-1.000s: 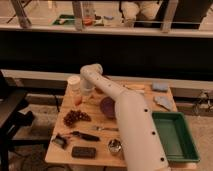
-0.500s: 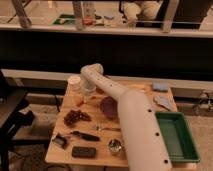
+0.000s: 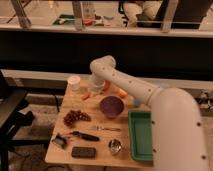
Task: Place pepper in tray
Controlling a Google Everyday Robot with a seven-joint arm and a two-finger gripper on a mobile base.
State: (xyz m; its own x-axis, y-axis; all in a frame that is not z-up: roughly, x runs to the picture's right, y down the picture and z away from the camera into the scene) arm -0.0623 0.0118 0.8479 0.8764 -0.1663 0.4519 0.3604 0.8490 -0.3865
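The pepper (image 3: 86, 96) is a small orange-red sliver held above the wooden table (image 3: 60, 145), near its back left part. My gripper (image 3: 95, 90) hangs from the white arm just right of the pepper and holds it. The green tray (image 3: 141, 134) lies at the table's front right, with nothing visible in it.
A purple bowl (image 3: 111, 106) stands between the gripper and the tray. A white cup (image 3: 74, 81) is at the back left and an orange-red bowl (image 3: 120, 92) at the back. Dark grapes (image 3: 75, 117), a black tool (image 3: 84, 135), a fork (image 3: 106, 128) and a metal cup (image 3: 115, 146) lie in front.
The arm's bend and wrist have shifted slightly right and up. The pepper has moved right and up with the gripper; the other objects have stayed in place.
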